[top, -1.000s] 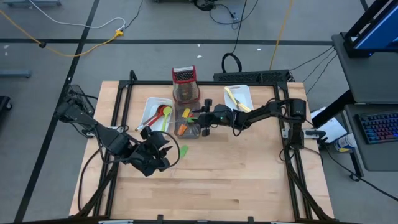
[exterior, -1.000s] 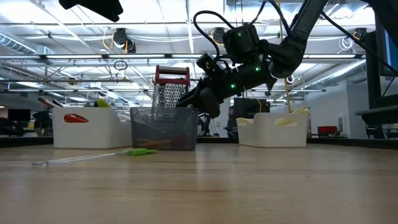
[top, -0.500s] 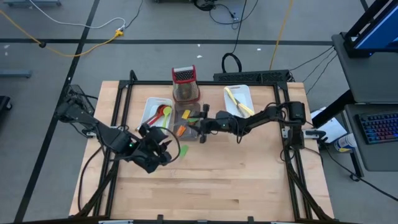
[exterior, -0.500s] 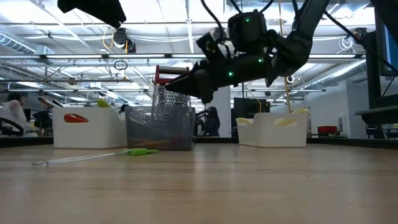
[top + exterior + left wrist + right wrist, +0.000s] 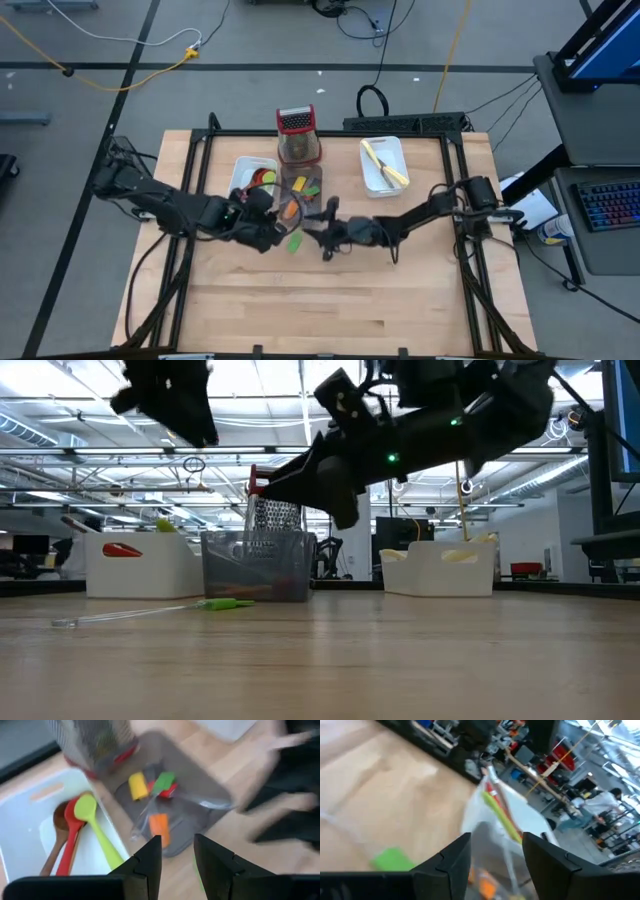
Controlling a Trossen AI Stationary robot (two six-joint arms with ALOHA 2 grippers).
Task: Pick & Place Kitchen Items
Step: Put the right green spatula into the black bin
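The wooden table (image 5: 330,300) carries three trays along its far half: a white tray (image 5: 243,172) toward the left edge, a grey tray (image 5: 312,190) at the middle, and a second white tray (image 5: 383,180) toward the right edge. A box grater (image 5: 296,135) with a red top stands upright at the far edge, just behind the grey tray. The left arm reaches in from the left edge, and its gripper (image 5: 262,228) hangs above the table just beside the near corners of the left white tray and the grey tray; its fingers (image 5: 150,860) stand slightly apart with nothing between them. The right arm stretches from the right edge low across the middle, its gripper (image 5: 325,238) near the grey tray's near edge, fingers (image 5: 452,857) apart and empty. In the left white tray lie wooden, red and green spoons (image 5: 75,835). The grey tray holds small yellow, green, red and orange spatulas (image 5: 152,795). Yellow utensils (image 5: 381,160) lie in the right white tray. One green spatula (image 5: 295,242) lies flat on the table, just in front of the grey tray, between the two grippers.
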